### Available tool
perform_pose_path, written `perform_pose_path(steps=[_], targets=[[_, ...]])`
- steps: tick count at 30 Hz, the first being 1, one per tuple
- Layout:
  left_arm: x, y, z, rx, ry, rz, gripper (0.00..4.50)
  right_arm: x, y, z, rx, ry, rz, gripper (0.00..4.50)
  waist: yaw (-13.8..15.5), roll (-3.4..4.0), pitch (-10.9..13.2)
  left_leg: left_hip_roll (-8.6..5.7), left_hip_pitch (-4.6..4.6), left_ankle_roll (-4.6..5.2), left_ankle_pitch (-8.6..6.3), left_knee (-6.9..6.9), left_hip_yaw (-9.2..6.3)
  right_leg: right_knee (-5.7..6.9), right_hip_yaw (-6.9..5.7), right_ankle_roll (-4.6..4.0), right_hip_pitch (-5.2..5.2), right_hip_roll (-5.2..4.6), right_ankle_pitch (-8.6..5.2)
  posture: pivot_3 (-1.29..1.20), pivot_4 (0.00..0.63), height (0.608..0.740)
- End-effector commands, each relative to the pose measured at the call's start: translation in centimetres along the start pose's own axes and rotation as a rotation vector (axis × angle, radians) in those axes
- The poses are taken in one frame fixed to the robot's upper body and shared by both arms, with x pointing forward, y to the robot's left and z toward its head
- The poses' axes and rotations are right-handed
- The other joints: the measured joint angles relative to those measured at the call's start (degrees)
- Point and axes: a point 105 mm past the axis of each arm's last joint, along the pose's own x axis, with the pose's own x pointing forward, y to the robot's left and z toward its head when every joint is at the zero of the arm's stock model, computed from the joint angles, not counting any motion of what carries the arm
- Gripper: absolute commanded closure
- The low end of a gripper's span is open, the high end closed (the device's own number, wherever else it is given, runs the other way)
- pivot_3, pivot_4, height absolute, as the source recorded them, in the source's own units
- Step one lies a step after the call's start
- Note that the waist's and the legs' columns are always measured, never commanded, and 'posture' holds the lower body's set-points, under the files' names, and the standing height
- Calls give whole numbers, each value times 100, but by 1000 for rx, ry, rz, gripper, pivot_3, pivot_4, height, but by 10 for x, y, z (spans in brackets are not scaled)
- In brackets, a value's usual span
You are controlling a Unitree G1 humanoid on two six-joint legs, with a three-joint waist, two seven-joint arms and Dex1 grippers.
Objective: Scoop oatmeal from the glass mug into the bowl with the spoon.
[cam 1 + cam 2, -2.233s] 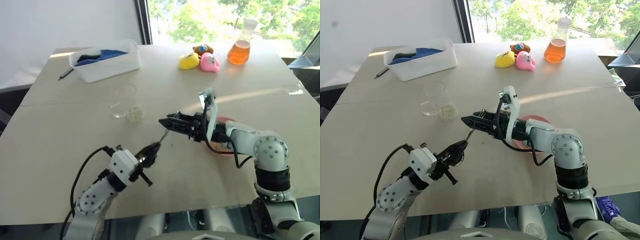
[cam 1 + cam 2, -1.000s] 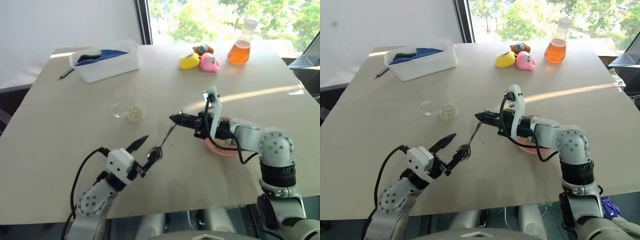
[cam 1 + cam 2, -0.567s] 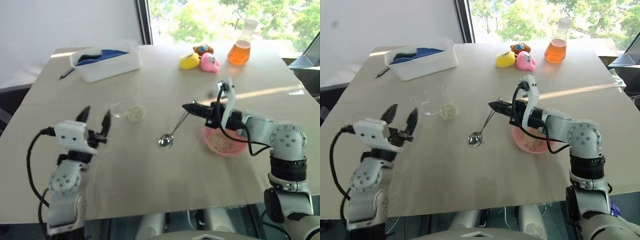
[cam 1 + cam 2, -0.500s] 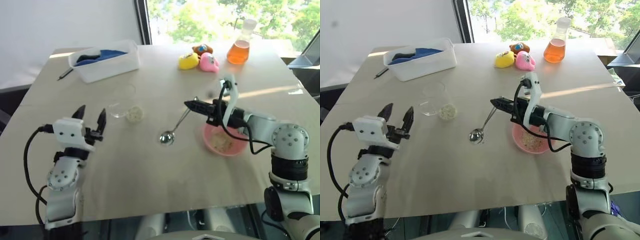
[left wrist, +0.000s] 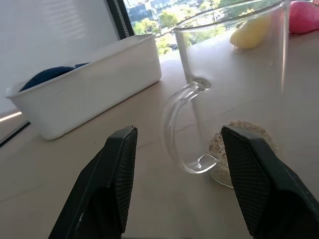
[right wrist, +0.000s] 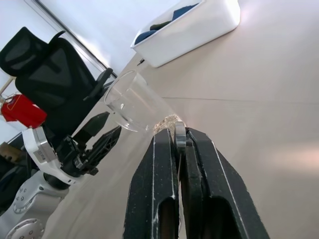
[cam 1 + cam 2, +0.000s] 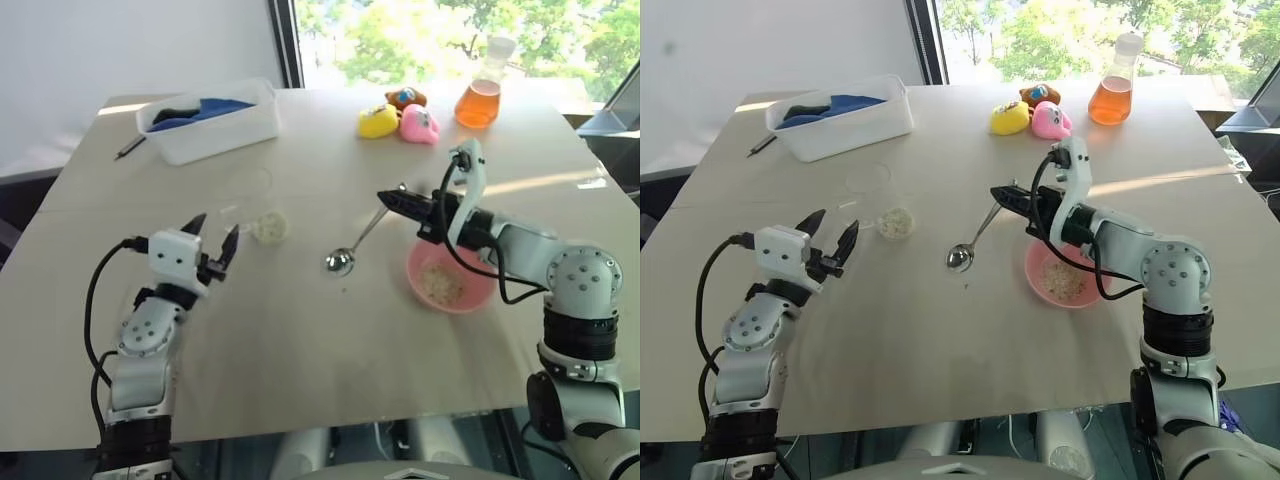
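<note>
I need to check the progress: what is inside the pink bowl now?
The pink bowl holds a thin layer of pale oatmeal on its bottom. The right gripper and its arm cover part of the far rim, so that edge cannot be seen.

The mug [image 5: 234, 84] was clear glass, pretty glossy. The spoon [image 7: 343, 259] looked like polished metal, shiny enough to catch the light. The bowl [image 7: 478, 296] was smooth pink, plastic-looking. The tub [image 7: 215, 130] was white matt plastic, and the table [image 7: 300, 340] a pale matt wood-look top. The oatmeal [image 7: 268, 228] looked dry and flaky.
</note>
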Motion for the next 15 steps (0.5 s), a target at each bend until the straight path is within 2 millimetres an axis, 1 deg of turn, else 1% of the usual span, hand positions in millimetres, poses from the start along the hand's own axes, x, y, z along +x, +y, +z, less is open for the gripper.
perform_pose_path(steps=[1, 4, 8, 15], targets=[[6, 7, 8, 28, -33, 24, 1693, -4, 14, 19, -58, -66, 38, 4500, 2, 0, 0, 0, -1, 0, 0, 0, 0, 0, 0, 0, 0, 0, 0, 0, 150, 740], [13, 9, 7, 20, -28, 41, 1693, -3, 13, 19, -65, -67, 34, 4500, 2, 0, 0, 0, -2, 0, 0, 0, 1, 1, 1, 0, -2, 0, 0, 0, 150, 740], [22, 5, 6, 15, -23, 24, 1693, -3, 12, 19, -68, -70, 28, 4500, 2, 0, 0, -1, -9, -1, 1, 0, 2, 1, 2, 1, -10, 0, 0, 0, 150, 740], [32, 8, 0, -15, 10, 39, 1693, -4, 10, 17, -73, -77, 19, 4500, 0, -1, 0, -1, -21, -8, 5, 0, 7, 6, 9, 1, -29, 1, 1, 0, 150, 740]])
